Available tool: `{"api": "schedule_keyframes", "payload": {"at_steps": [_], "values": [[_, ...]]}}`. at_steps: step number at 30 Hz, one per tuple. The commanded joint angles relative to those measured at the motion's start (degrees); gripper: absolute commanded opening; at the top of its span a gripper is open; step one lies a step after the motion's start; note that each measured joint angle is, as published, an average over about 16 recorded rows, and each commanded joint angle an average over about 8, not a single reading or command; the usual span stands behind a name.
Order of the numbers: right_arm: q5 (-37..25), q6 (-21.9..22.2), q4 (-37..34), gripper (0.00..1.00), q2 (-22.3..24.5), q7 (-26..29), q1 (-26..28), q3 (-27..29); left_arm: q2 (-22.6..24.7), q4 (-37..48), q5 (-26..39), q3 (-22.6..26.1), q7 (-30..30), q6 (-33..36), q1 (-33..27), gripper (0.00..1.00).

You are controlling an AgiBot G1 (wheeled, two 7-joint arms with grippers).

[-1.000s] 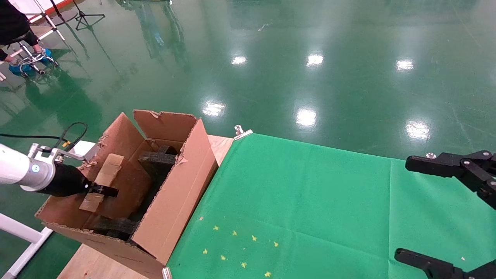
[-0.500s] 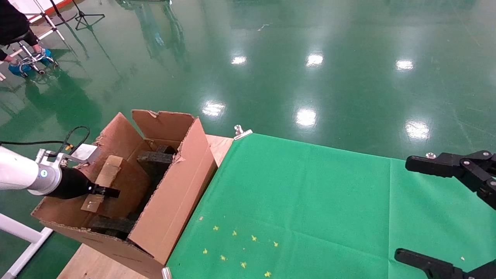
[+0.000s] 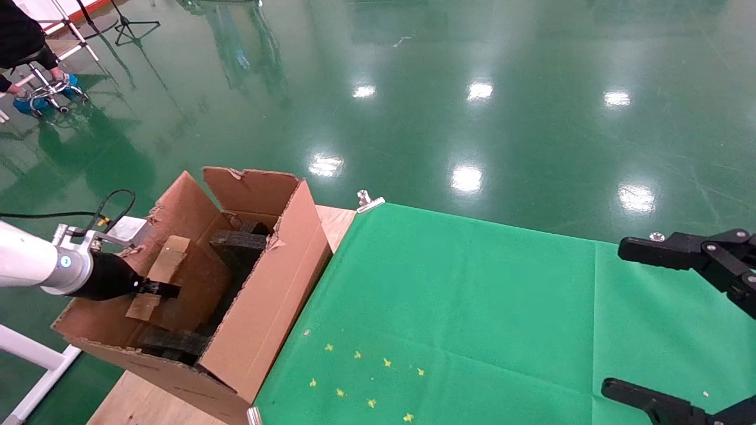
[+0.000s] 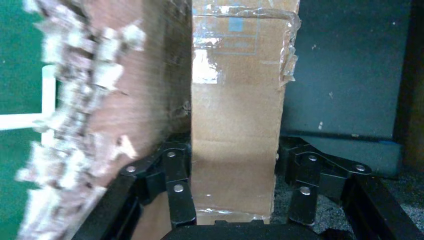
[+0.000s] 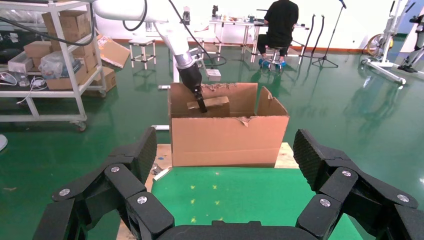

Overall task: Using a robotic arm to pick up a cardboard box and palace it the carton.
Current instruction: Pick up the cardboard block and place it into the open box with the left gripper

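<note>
Now left claw (image 4: 234, 197) letting go of cardboard box (image 4: 235, 125) inside carton (image 3: 260, 307); right claw (image 5: 225, 165) spread apart.

left gripper (image 3: 155, 288) over the carton (image 3: 260, 307), letting go of the box (image 3: 160, 276), apparently just above the foam (image 3: 236, 241) | carton at the cloth's (image 3: 472, 319) left edge, flaps up | right gripper (image 3: 664, 330) at the right edge, fingers spread wide, over the cloth

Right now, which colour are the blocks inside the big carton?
Black: the foam blocks in the carton show best in the head view.
</note>
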Motion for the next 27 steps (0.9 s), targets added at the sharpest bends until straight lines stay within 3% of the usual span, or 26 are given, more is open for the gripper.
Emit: {"api": "schedule_keyframes", "payload": {"at_steps": [1,17,27], "values": [[0.00,0.00,-0.01,1.00,0.00,-0.01,0.00,-0.01,0.01,-0.03,0.06,0.05,-0.06,0.13,-0.24,1.00],[0.03,0.01,-0.02,1.00,0.01,-0.03,0.02,-0.05,-0.46,-1.31,0.87,0.63,0.03,3.03,-4.33,1.00],[0.05,0.02,-0.02,1.00,0.02,-0.04,0.03,-0.07,-2.15,-4.80,-1.57,-1.10,-1.55,8.75,-12.54,1.00]]}}
